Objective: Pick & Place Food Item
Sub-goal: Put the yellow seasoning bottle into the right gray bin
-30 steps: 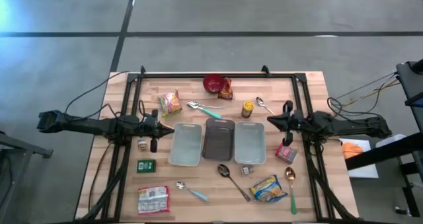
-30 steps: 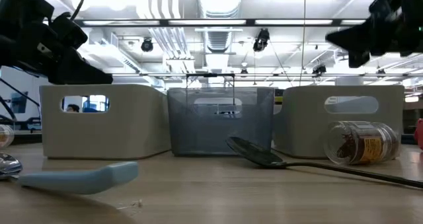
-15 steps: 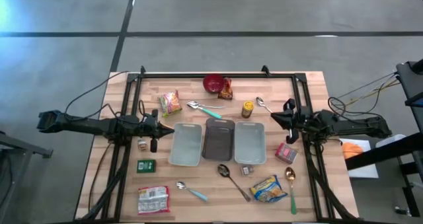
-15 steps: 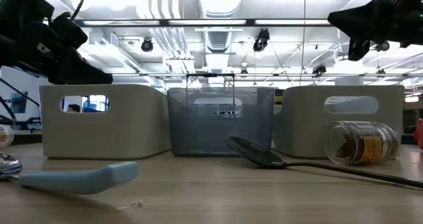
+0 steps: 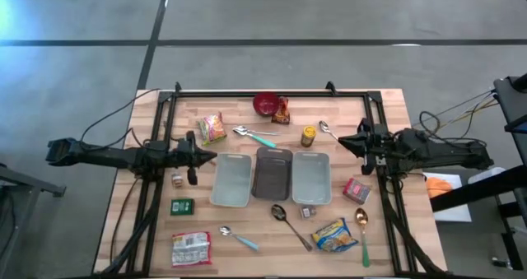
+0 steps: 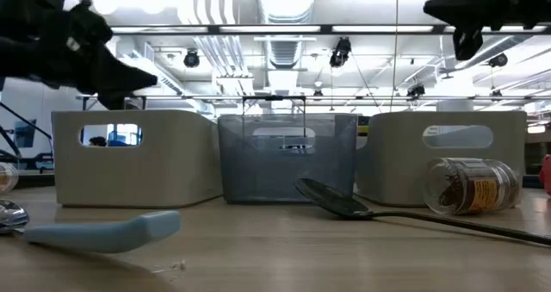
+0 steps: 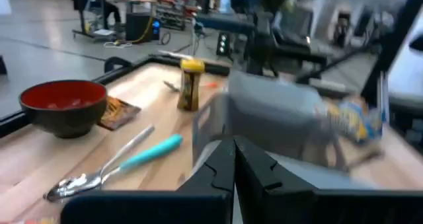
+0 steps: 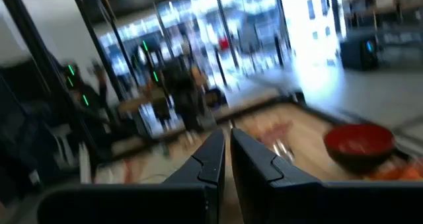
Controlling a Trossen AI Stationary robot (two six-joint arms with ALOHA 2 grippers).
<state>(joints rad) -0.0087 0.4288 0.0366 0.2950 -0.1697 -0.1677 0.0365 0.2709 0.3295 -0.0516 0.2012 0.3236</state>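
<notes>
- Both arms are up off the table and carrying nothing: the left gripper [image 5: 206,157] hangs just beside the left bin [image 5: 231,180], its fingers pressed together, as its wrist view shows plainly.
- The right gripper [image 5: 342,144] hovers off the far corner of the right bin [image 5: 311,178], fingers likewise closed on nothing.
- The dark middle bin [image 5: 272,173] is the landmark here, sitting between the two pale ones.
- Which food item is meant, the task does not say. Candidates ring that middle bin: a pink-green snack packet [image 5: 212,127] on the far left side, a blue-yellow chip bag [image 5: 335,234] on the near right, and a spice jar [image 5: 308,136] just beyond the far end of the right bin.
- The chip bag looks light, soft and crinkly, likely slippery film; I'd pinch it by a sealed edge rather than the puffy middle, and gently, since the contents would crush.
- Its long axis runs slantwise across the table, one end angled towards the middle bin.
- The jar stands upright, stiff and heavier; a grip across the body under the lid looks safest.
- Nothing has been picked yet.
</notes>
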